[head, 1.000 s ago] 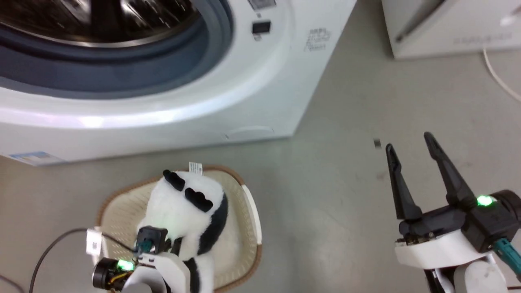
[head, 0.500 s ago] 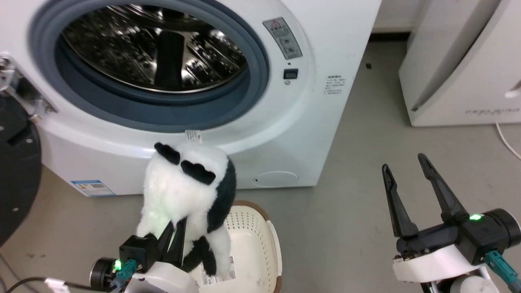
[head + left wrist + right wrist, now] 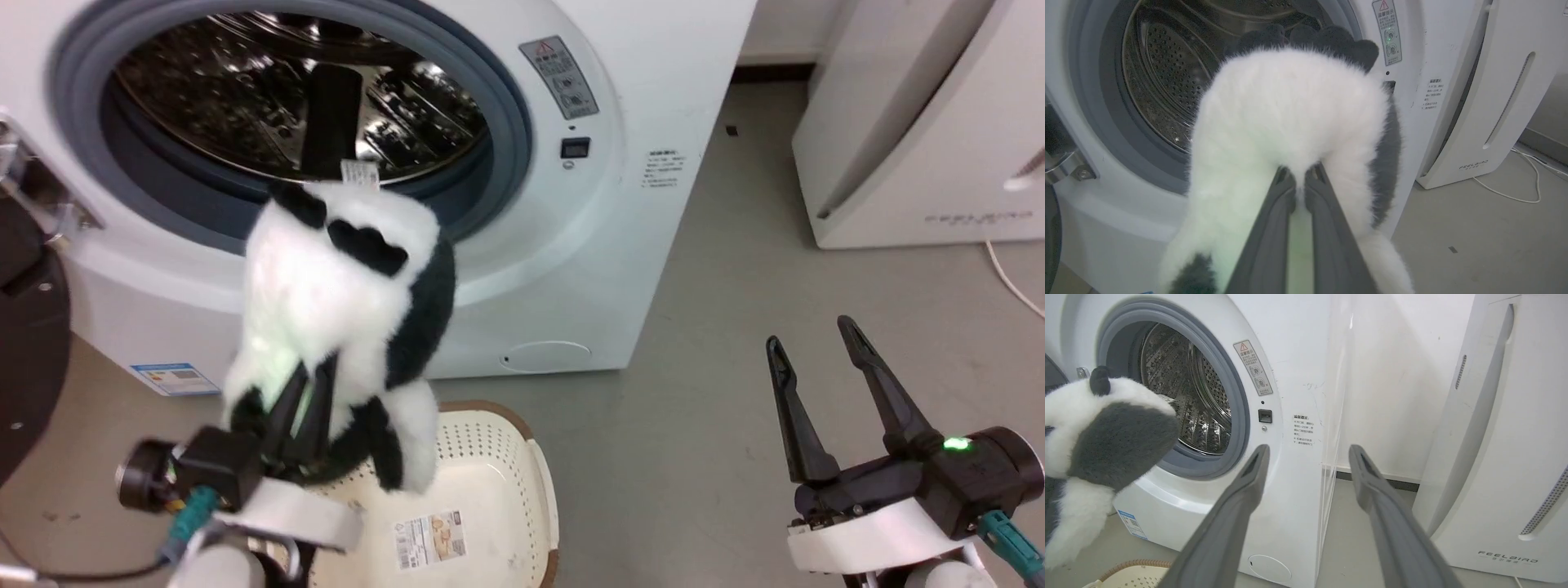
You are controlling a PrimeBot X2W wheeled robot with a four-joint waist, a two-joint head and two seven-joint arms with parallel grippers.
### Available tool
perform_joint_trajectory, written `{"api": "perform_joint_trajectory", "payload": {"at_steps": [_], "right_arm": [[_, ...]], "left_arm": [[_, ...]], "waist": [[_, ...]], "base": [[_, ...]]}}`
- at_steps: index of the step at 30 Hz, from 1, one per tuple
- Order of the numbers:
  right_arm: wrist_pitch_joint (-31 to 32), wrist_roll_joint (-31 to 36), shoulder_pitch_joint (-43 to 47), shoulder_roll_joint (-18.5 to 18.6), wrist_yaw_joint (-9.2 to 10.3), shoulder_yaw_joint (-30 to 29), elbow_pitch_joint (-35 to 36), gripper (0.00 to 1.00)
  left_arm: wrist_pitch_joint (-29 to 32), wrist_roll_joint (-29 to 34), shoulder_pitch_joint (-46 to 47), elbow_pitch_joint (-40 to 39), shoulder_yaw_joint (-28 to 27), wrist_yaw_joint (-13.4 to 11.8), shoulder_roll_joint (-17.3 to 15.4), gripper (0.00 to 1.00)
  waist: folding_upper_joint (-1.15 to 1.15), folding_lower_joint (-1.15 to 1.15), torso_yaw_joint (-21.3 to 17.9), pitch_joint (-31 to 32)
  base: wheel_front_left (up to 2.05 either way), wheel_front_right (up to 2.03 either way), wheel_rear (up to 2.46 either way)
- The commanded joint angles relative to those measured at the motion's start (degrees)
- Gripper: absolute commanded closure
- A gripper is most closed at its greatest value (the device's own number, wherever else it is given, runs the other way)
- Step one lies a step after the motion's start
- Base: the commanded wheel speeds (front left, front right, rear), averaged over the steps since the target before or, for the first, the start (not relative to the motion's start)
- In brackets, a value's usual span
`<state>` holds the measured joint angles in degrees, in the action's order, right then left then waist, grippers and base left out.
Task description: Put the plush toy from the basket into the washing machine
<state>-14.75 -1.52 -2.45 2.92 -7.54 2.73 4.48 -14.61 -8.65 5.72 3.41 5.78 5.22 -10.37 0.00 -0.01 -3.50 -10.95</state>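
My left gripper is shut on the plush toy, a fluffy white-and-black panda, and holds it up in front of the lower edge of the washing machine's open porthole. In the left wrist view both fingers pinch into the plush toy with the steel drum behind it. The cream basket stands on the floor below, with a paper label on its bottom. My right gripper is open over the bare floor at the right, nothing between its fingers.
The washer's dark door hangs open at the far left. A white slanted FEELBIRD appliance stands right of the washer with a white cable on the grey floor. Open floor lies between the basket and my right gripper.
My left gripper has lifted the plush toy out of the basket and raised it up to the porthole. The head camera tilted up. The right gripper stayed open.
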Motion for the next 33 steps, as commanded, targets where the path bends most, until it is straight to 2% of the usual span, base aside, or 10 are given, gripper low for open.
{"api": "perform_joint_trajectory", "payload": {"at_steps": [1,9,15,18,26,33], "right_arm": [[-0.2,-0.2,0.0,0.0,0.05,0.1,0.4,0.0],[-0.2,-1.1,-3.8,0.0,0.05,-0.3,1.9,0.0],[-0.2,-1.9,-6.8,0.0,0.05,-0.1,3.6,0.0],[-0.2,-2.4,-8.5,0.0,0.05,0.0,4.4,0.0],[-0.2,-4.5,-11.1,0.0,0.05,0.0,5.8,0.0],[-0.2,-5.8,-12.2,0.0,0.05,0.6,6.5,0.0]], "left_arm": [[-0.1,0.3,1.7,-0.6,-0.5,0.1,-0.6,1.0],[6.3,-1.3,13.8,0.3,-1.9,1.3,-7.1,1.0],[11.5,-3.1,27.3,1.5,-1.1,2.0,-13.8,1.0],[13.5,-3.2,34.7,3.3,0.4,2.2,-18.1,1.0],[17.8,-6.3,53.9,12.5,9.9,2.2,-29.2,1.0],[22.8,-11.0,67.9,23.6,19.4,2.3,-33.2,1.0]], "waist": [[0.0,0.01,-1.0,-1.3],[0.0,0.01,-4.8,-9.6],[0.0,0.01,-7.3,-17.5],[0.0,0.01,-8.7,-21.4],[0.0,0.01,-11.7,-29.1],[0.0,0.01,-13.4,-33.2]], "base": [[0.0,0.0,0.0],[0.0,0.0,0.0],[0.0,0.0,0.0],[0.0,0.0,0.0],[0.0,0.0,0.0],[0.0,0.0,0.0]]}}
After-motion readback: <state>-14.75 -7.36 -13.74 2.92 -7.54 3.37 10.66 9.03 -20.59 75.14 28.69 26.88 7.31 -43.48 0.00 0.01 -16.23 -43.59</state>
